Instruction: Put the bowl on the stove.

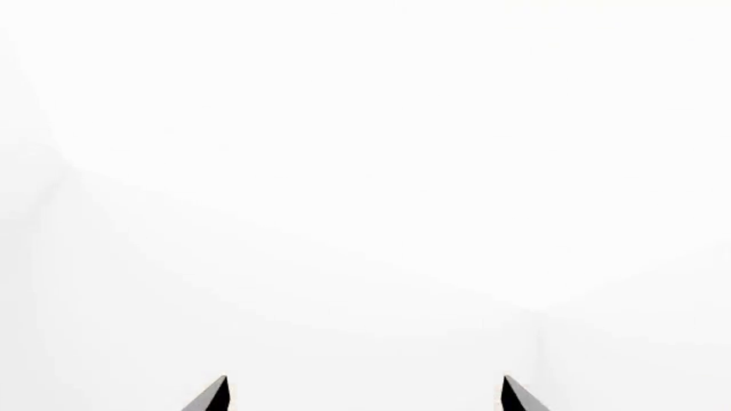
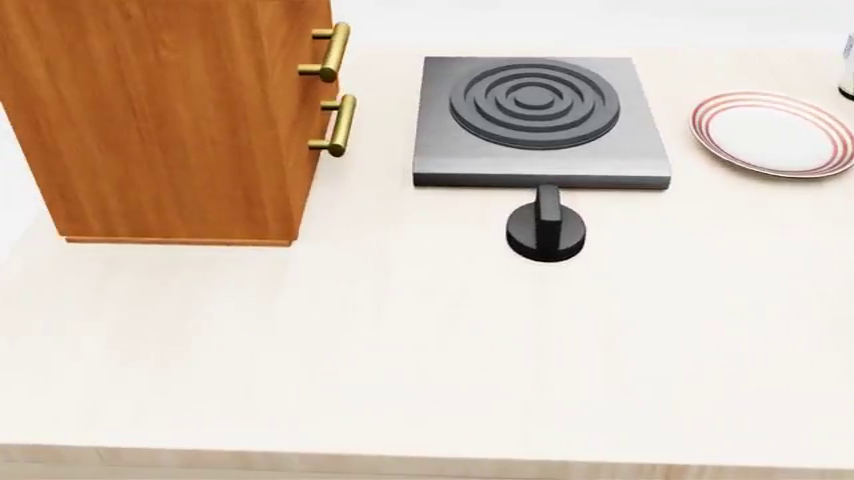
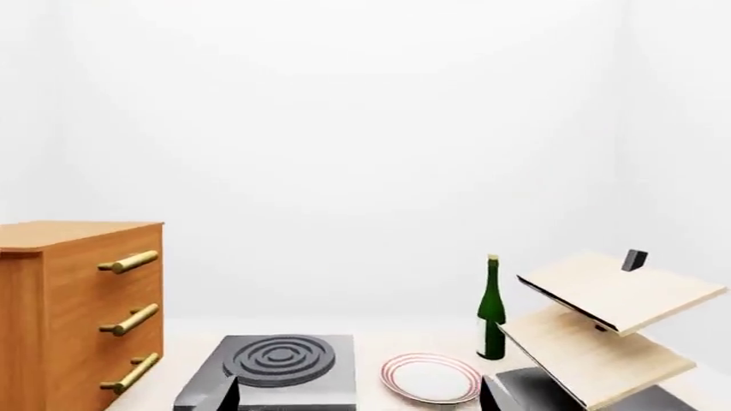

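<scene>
Step in hand: I judge I am at the search stage; the small patterned bowl shows in none of my three views, so I must find it before reaching.
Doing it well: I would turn my head or base to sweep the parts of the pale wooden tabletop [image 2: 400, 350] outside the frame, and keep both arms clear of the tall brown wooden drawer cabinet with brass handles [image 2: 160, 120].
Stove: the flat square dark grey metal stove with raised ring burner [image 2: 541, 120] sits at the far middle of the table, its top bare, a separate black round knob [image 2: 545, 232] just in front of it.
Neighbours: a flat white plate with red rim rings [image 2: 771, 135] lies to the stove's right; a green glass bottle [image 3: 491, 308] and a tilted light wooden shelf rack [image 3: 605, 330] stand beyond it.
My left gripper [image 1: 363, 396]: only two dark fingertips show, spread apart, facing blank white, holding nothing.
My right gripper [image 3: 359, 396]: fingertips apart, empty, looking toward the stove from well back.
Bowl relative to my grippers: I cannot tell.
</scene>
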Motion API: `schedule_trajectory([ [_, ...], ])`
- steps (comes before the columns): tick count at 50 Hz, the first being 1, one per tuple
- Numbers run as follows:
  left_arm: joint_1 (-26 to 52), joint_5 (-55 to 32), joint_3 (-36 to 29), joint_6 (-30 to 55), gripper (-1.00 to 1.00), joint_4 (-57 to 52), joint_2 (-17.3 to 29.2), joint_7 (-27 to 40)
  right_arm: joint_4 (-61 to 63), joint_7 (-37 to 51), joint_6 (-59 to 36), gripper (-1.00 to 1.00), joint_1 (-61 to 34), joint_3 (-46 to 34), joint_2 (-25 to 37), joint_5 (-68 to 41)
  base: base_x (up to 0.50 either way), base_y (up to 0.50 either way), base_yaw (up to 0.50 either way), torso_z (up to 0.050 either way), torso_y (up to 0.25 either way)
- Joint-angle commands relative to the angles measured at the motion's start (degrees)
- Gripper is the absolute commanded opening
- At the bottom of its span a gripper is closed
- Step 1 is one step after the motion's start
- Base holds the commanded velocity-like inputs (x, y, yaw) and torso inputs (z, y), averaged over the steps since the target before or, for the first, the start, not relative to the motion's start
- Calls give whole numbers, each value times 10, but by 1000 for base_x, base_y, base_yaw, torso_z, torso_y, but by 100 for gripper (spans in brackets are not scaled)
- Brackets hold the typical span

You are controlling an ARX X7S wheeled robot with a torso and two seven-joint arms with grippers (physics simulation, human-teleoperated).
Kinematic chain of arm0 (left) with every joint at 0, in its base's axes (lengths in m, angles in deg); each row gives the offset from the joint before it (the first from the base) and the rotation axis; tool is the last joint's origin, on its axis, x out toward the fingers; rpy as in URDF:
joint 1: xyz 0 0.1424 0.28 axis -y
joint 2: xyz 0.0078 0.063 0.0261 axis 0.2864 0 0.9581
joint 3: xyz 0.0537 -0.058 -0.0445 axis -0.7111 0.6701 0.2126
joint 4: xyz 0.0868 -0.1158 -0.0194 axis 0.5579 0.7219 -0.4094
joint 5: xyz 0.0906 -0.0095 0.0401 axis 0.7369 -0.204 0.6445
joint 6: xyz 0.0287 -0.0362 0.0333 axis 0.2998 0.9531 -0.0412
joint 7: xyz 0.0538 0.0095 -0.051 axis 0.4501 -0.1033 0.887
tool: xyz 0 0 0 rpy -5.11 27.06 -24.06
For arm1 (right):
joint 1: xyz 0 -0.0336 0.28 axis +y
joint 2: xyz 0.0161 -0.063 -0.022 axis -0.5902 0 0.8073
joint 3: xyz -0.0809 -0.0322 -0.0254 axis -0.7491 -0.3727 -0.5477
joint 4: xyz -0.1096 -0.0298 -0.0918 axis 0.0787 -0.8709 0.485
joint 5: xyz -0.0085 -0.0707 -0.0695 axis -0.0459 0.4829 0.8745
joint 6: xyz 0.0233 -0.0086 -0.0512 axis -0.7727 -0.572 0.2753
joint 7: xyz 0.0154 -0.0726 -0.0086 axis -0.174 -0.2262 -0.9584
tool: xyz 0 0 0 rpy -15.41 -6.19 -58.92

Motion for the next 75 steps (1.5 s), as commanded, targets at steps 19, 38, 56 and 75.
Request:
schedule_trajectory([
  [19, -6, 2, -5, -5, 100, -1, 1, -4, -10, 11, -1, 100, -5, 0, -3, -33, 159, -8, 0, 0, 0],
  [38, -8, 1, -3, -9, 100, 2, 6, -2, -9, 7, 5, 100, 2, -8, -1, -25, 500, -32, 0, 0, 0],
  [56, -8, -4, -7, -11, 100, 3, 7, 0, -12, 6, 10, 100, 8, -18, -3, -17, 500, -33, 0, 0, 1],
  [75, -12, -5, -5, -16, 100, 2, 9, 0, -11, 8, 14, 100, 8, -26, -1, -21, 500, -33, 0, 0, 1],
])
